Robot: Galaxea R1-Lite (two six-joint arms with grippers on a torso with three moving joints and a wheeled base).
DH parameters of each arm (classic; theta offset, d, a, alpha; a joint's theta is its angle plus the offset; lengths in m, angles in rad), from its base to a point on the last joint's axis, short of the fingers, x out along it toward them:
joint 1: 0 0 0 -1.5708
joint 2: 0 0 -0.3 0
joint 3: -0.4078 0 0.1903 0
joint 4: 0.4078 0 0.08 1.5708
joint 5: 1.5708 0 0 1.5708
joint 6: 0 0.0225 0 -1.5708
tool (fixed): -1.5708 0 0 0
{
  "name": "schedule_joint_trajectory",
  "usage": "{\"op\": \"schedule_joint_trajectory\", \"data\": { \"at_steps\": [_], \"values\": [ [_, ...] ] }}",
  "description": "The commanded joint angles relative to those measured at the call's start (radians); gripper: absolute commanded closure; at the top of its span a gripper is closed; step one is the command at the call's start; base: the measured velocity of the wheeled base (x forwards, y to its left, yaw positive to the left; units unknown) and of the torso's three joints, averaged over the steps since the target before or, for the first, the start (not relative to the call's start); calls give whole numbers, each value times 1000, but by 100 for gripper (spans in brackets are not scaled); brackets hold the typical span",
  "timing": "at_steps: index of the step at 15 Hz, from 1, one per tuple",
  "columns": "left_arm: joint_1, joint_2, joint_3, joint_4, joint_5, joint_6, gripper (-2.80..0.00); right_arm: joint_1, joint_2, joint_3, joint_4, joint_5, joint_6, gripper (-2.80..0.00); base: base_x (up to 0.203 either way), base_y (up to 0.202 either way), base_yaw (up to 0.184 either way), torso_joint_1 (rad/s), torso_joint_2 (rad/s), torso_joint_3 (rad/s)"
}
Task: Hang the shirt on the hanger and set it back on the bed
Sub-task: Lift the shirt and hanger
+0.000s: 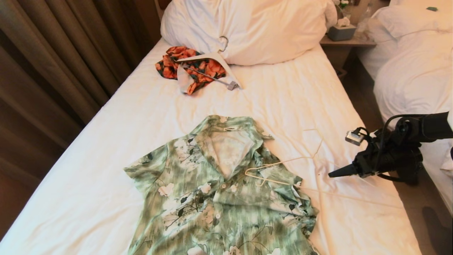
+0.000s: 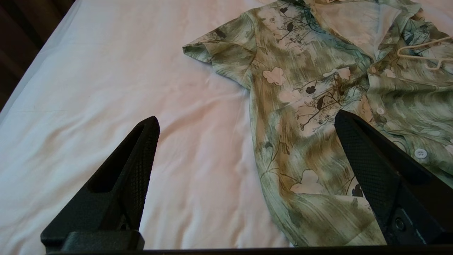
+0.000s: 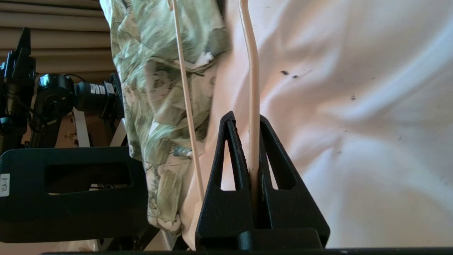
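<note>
The green and white flowered shirt (image 1: 219, 187) lies flat on the bed (image 1: 106, 141), collar towards the pillow. The thin cream hanger (image 1: 272, 165) lies across the shirt's shoulder and out onto the sheet to the right. My right gripper (image 1: 332, 174) reaches in from the right, low over the sheet. In the right wrist view the right gripper (image 3: 247, 118) is shut on one arm of the hanger (image 3: 253, 88), beside the shirt (image 3: 159, 88). My left gripper (image 2: 246, 122) hovers open over the side edge of the shirt (image 2: 318, 106), holding nothing.
A small orange-and-black garment with a thicker white hanger (image 1: 198, 67) lies near the big pillow (image 1: 254, 28). A second bed (image 1: 414, 63) stands to the right, past a nightstand with a tissue box (image 1: 341, 32). Brown curtains (image 1: 53, 53) hang on the left.
</note>
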Motion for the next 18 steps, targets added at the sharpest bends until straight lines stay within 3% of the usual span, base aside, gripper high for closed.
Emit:
{"op": "schedule_joint_trajectory", "data": {
  "at_steps": [1, 11, 18],
  "values": [
    [0, 1, 0, 0, -1, 0, -280, -5, -74, 24, 5, 7, -6, 0, 0, 0, 0, 0, 0, 0],
    [0, 1, 2, 0, 0, 0, -280, -67, -372, 136, 5, 7, -33, 0, 0, 0, 0, 0, 0, 0],
    [0, 1, 0, 0, -1, 0, -280, -25, -468, 169, 0, 5, -77, 0, 0, 0, 0, 0, 0, 0]
  ]
}}
